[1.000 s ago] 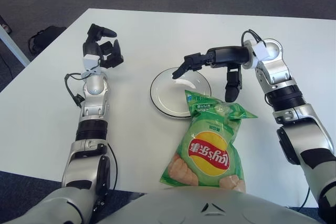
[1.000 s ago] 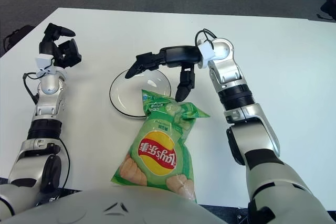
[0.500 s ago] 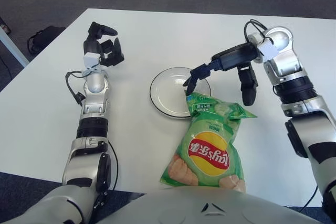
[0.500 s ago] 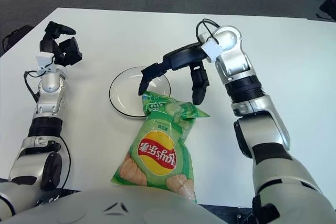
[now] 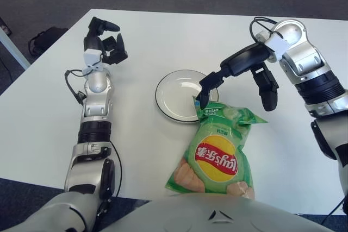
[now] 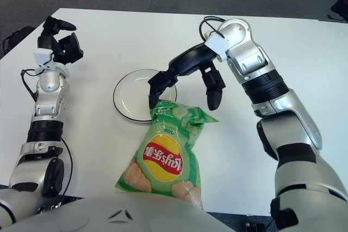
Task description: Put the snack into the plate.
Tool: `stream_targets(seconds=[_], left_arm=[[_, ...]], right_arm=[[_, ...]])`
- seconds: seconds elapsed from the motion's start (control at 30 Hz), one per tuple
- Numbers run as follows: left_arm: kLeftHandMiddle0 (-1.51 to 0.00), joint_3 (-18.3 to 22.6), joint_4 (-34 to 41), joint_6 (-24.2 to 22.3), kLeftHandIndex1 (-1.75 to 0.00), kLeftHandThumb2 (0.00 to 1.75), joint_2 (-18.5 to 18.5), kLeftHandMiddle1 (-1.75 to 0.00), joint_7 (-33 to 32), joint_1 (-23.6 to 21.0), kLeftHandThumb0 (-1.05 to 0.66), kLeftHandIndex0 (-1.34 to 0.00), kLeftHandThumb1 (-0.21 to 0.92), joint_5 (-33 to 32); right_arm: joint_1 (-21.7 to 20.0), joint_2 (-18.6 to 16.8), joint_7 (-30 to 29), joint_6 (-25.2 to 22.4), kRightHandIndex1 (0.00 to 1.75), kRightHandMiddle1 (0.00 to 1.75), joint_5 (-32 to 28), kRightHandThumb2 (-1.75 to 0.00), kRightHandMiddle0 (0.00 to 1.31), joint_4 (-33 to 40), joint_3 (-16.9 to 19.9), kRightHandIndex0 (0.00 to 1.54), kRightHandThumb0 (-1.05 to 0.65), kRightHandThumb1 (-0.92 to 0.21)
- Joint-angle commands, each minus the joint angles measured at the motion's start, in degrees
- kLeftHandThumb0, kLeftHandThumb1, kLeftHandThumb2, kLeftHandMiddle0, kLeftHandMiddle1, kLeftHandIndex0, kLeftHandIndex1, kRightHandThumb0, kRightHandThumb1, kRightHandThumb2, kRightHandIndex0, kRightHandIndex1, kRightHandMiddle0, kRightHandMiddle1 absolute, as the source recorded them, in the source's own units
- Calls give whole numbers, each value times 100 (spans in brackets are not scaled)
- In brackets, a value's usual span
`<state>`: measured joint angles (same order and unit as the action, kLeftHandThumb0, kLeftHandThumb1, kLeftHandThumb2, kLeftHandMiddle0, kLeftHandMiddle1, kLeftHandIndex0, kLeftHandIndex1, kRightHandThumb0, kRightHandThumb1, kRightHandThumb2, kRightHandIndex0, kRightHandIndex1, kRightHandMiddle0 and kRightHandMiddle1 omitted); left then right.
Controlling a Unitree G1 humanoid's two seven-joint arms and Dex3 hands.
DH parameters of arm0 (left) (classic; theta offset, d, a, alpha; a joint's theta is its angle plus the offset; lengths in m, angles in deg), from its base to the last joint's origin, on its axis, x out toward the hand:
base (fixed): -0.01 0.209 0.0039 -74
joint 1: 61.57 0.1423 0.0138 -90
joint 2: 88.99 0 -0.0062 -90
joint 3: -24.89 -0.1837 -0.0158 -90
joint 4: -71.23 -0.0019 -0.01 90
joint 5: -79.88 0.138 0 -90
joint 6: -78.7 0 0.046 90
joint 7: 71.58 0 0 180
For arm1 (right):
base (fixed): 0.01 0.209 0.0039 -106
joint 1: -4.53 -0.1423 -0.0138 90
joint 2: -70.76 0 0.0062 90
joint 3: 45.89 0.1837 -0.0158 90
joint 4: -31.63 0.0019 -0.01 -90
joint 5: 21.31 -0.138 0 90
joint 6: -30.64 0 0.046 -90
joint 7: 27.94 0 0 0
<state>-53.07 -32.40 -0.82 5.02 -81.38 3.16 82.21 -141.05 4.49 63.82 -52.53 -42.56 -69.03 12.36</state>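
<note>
A green bag of crisps [image 5: 217,151] with a red and yellow logo lies flat on the white table, its far end overlapping the near rim of a white plate [image 5: 176,92] with a dark rim. My right hand [image 5: 235,88] hovers over the far end of the bag with its fingers spread wide and pointing down. One fingertip [image 5: 203,101] sits at the bag's far left corner, another [image 5: 268,100] off its right corner. It holds nothing. My left hand [image 5: 104,44] shows at the far left of the table, well away from the plate, fingers loosely curled.
The white table [image 5: 152,36] stretches around the plate and the bag. A dark bag [image 5: 46,39] lies on the grey floor beyond the table's left edge. The near table edge runs just below the crisp bag.
My right hand has swung from above the plate back toward me to hover over the far end of the crisp bag. My left hand drifted slightly away. The bag and plate stayed put.
</note>
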Motion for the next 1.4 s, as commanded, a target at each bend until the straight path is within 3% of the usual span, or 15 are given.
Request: stream_targets(seconds=[0.0, 0.13, 0.3, 0.67, 1.37], left_arm=[[-112, 14, 221, -238, -175, 102, -88, -175, 1, 113, -41, -43, 55, 69], [-111, 48, 339, -395, -175, 102, -109, -175, 3, 162, -41, -43, 55, 85], [-111, 54, 406, -425, -175, 101, -115, -175, -70, 188, -41, -43, 56, 169], [-110, 111, 446, -413, -175, 110, 3, -175, -277, 162, -43, -48, 49, 150], [-106, 133, 283, -300, -175, 112, -21, -175, -292, 114, -43, -49, 47, 124]], right_arm=[[-660, 526, 74, -414, 5, 89, -68, -85, 0, 93, -656, 20, -62, -38], [-1060, 817, 74, -628, 7, 99, -143, -85, 0, 146, -1233, 26, -63, -39], [-1254, 935, 74, -546, 8, 106, -221, -85, 0, 143, -1501, 27, -64, -41], [-1313, 976, 74, -567, 8, 108, -310, -84, 0, 198, -1606, 28, -65, -41], [-1296, 919, 74, -589, 8, 108, -270, -84, 0, 195, -1603, 28, -65, -41]])
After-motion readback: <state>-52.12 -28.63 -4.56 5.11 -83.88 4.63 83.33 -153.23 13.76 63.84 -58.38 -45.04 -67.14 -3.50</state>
